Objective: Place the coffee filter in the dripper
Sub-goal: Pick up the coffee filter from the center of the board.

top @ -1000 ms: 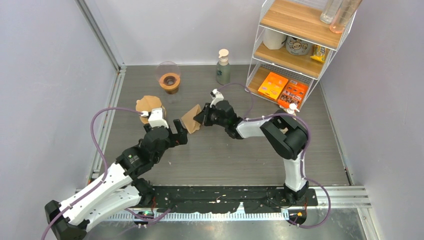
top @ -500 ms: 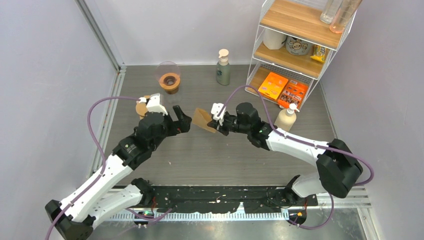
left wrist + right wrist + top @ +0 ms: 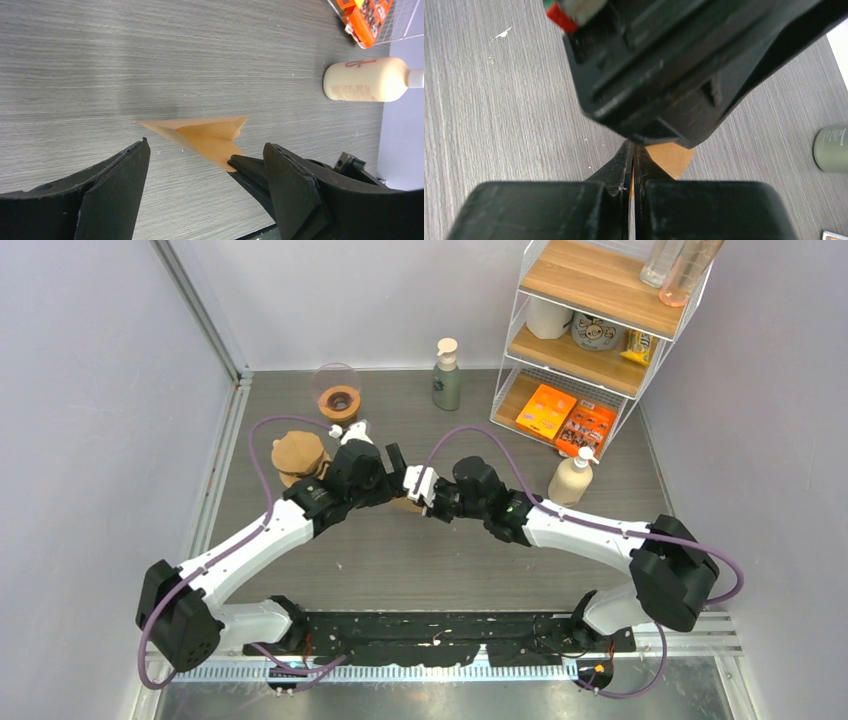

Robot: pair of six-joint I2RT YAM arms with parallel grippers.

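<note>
The brown paper coffee filter (image 3: 207, 134) hangs partly open above the table, and my right gripper (image 3: 632, 146) is shut on its edge. A piece of it shows past the closed fingers in the right wrist view (image 3: 670, 159) and as a small brown patch in the top view (image 3: 404, 505). My left gripper (image 3: 206, 150) is open and empty directly over the filter, with one jaw on each side of it and not touching it. From above, the left gripper (image 3: 393, 470) meets the right gripper (image 3: 416, 497) at mid-table. The dripper (image 3: 338, 402), brown with a glass cone, stands at the back left.
A stack of brown filters (image 3: 298, 453) lies left of my left arm. A grey-green pump bottle (image 3: 446, 377) stands at the back. A cream bottle (image 3: 572, 478) stands by the white wire shelf (image 3: 520, 350), which holds orange boxes (image 3: 565, 418).
My left arm has reached forward and right until its open jaws hang over the filter. My right gripper has kept hold of the filter and risen and turned.
</note>
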